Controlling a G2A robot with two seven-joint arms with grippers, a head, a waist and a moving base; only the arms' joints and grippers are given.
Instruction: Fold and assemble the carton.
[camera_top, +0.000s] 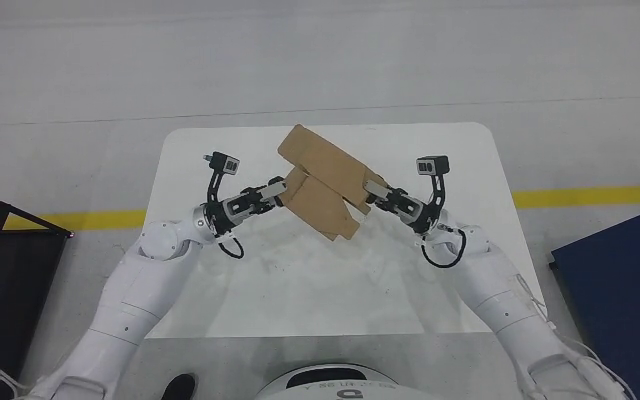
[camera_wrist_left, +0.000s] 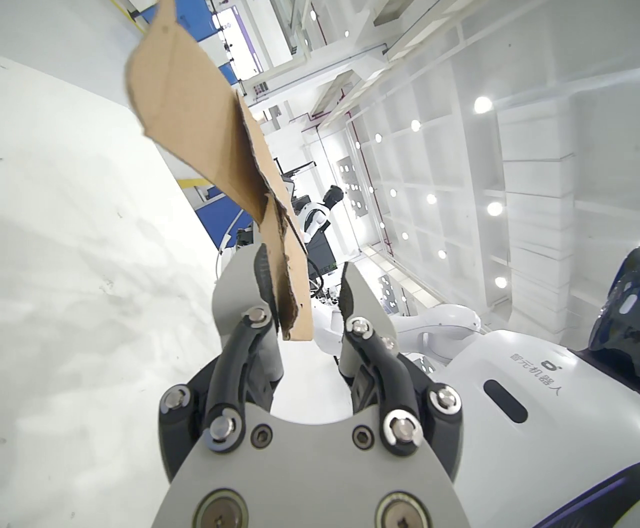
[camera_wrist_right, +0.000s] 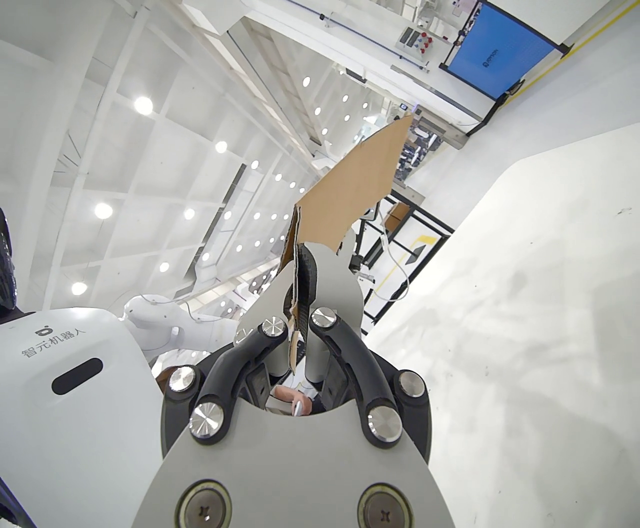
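The carton (camera_top: 325, 185) is a partly folded piece of brown cardboard with overlapping panels held up between the two arms over the far middle of the white table (camera_top: 300, 290). It runs slantwise, one end pointing toward the table's far edge and the other, lower corner toward the near side. It seems to hang clear of the table top, though the top view does not settle that.

The left gripper (camera_top: 283, 193) sits at the carton's left edge. In the left wrist view its fingers are spread partway around a flap of the carton (camera_wrist_left: 200, 115). The cardboard lies against one finger (camera_wrist_left: 257, 280), while the other finger (camera_wrist_left: 350, 295) stands apart from it with a visible gap, so the left gripper (camera_wrist_left: 305, 265) brackets the flap rather than pinching it.

The right gripper (camera_top: 372, 190) is at the carton's right edge. In its own wrist view the right gripper (camera_wrist_right: 307, 265) is clamped narrow on the board. The corrugated edge runs straight down between the two fingers, and the rest of the carton (camera_wrist_right: 355, 190) rises past the fingertips as a tilted sheet with a ragged, torn-looking lower edge.

Both grippers are near each other with the carton bridging them, and the table (camera_wrist_right: 525, 300) lies below.
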